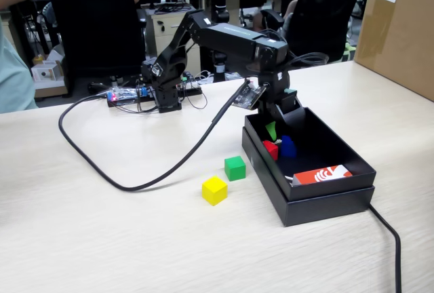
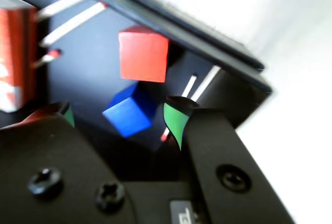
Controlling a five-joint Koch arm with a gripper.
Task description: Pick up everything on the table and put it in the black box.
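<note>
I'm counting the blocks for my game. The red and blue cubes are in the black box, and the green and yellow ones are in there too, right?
Not quite. The red cube and blue cube are in the black box, but the green cube and yellow cube sit on the table beside it, as the fixed view shows.

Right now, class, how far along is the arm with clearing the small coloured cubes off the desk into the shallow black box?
Done: the red cube and blue cube lie inside the shallow black cardboard box. In hand: nothing; the green-tipped gripper hangs open over them in the wrist view. Left: the green cube and yellow cube sit on the beige wood-grain desk.
</note>
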